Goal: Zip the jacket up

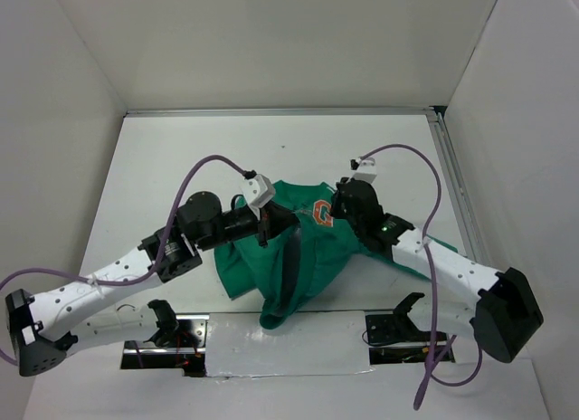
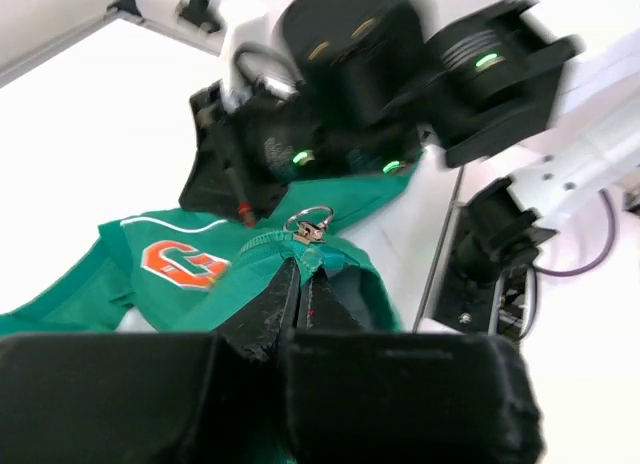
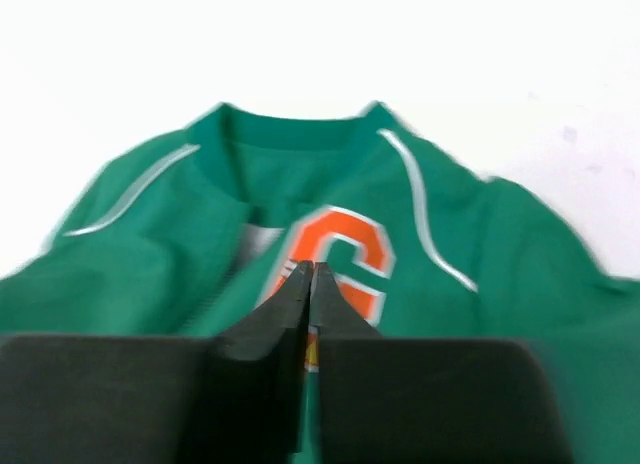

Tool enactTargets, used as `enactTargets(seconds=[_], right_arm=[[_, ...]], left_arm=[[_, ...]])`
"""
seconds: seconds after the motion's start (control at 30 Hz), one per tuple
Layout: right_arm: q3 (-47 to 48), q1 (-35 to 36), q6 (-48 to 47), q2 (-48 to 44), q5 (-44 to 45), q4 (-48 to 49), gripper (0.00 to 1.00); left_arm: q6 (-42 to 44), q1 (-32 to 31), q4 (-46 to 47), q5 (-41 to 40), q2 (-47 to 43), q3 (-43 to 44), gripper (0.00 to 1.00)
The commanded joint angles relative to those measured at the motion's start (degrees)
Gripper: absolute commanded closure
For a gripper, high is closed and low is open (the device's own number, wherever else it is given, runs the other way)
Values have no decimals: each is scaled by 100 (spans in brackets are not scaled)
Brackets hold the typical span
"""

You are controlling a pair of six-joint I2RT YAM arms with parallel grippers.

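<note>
Stretched high over the white table [image 1: 181, 157], the left gripper [image 1: 265, 223] clenches the crumpled small green fabric zip jacket [image 1: 312, 257] beneath its silver zipper pull [image 2: 308, 225], mid-table between both arms. The bent right arm's right gripper [image 1: 339, 205] is squeezed closed over the orange G patch [image 3: 345, 249].

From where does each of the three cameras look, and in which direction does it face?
Top: above and behind the arms, looking down at the table and jacket; both arms show.
Left wrist: on the left arm, facing along the shut left tool to the zip pull and right arm.
Right wrist: behind the shut right tool, facing the G patch.
Shared: both wrist views show the patch.
</note>
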Motion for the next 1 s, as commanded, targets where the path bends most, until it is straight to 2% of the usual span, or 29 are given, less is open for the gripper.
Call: enactTargets(seconds=[0.0, 0.03, 0.07, 0.2, 0.23, 0.27, 0.33, 0.37, 0.53, 0.77, 0.9, 0.97], right_arm=[[222, -67, -280, -489, -1050, 22, 80], [240, -102, -263, -576, -1199, -91, 66], [275, -154, -350, -612, -1749, -136, 45], [416, -558, 166, -884, -2921, -470, 37], [381, -829, 472, -1033, -3263, -444, 28], [328, -979, 640, -1086, -3936, -444, 24], [284, -1348, 1018, -1183, -4625, -392, 20], [266, -1420, 1194, -1158, -5150, -348, 19], [249, -1517, 2144, -798, -6305, 170, 18], [143, -1517, 3207, -410, -6430, 821, 23], [187, -1394, 3463, -288, -6456, 953, 25], [178, -1307, 3560, -217, -6465, 1076, 31]], left_arm=[[200, 102, 820, 107, 88, -277, 100], [470, 163, 998, 133, 131, -418, 100], [586, 224, 1139, 185, 149, -611, 100], [1096, 838, 1587, 931, 289, -929, 100], [1141, 953, 1658, 1142, 298, -1069, 100], [1176, 1068, 1720, 1483, 333, -1140, 100], [1229, 1288, 1974, 1627, 447, -1315, 100], [1473, 1332, 2106, 1619, 544, -1377, 100], [1554, 1210, 2581, 1426, 948, -1316, 100], [1659, 858, 3258, 837, 975, -1492, 100], [1783, 665, 3460, 442, 1045, -1519, 100], [1871, 559, 3487, 345, 1116, -1492, 100]])
